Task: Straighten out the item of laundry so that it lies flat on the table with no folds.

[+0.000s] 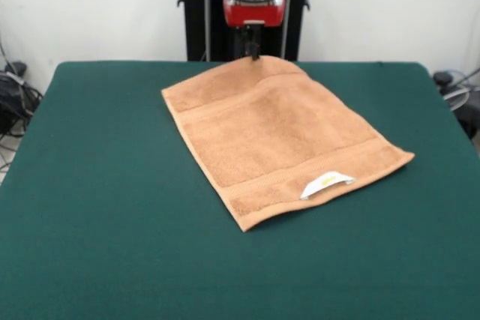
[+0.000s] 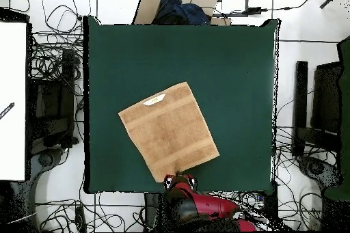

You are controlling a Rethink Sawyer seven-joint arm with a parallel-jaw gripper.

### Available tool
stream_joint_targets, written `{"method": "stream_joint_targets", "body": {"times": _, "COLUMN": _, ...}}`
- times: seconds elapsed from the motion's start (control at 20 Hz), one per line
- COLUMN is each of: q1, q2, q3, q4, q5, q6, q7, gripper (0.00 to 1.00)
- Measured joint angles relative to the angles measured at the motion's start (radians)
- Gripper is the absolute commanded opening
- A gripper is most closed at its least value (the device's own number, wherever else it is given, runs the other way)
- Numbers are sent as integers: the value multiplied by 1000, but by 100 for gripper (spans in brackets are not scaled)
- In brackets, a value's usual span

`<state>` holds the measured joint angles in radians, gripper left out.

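Observation:
The orange-tan towel [image 1: 274,136] lies spread on the dark green table [image 1: 97,207], turned at an angle, with its white label [image 1: 326,183] at the near right edge. It looks mostly flat, and its far edge rises in a small peak under the gripper. My gripper [image 1: 253,52] hangs from the red wrist at that far edge and its narrow tips look closed on the cloth there. In the overhead view the towel [image 2: 169,131] sits left of the table's middle, and the gripper [image 2: 179,178] is at the towel's edge nearest the robot base.
The table [image 2: 239,73] has wide bare felt to the towel's sides and front. Cables and equipment lie on the floor around the table, and a dark bundle [image 2: 179,11] sits past its far edge.

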<state>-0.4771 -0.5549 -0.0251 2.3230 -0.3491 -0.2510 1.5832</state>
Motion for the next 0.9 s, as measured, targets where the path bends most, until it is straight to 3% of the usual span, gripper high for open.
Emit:
{"method": "stream_joint_targets", "body": {"times": 0.05, "q1": -2, "q2": 11, "q3": 0, "q4": 13, "q5": 0, "q6": -6, "q7": 0, "gripper": 100}}
{"method": "stream_joint_targets", "body": {"times": 0.9, "q1": 13, "q2": 9, "q3": -38, "q4": 41, "q5": 0, "q6": -13, "q7": 0, "gripper": 100}}
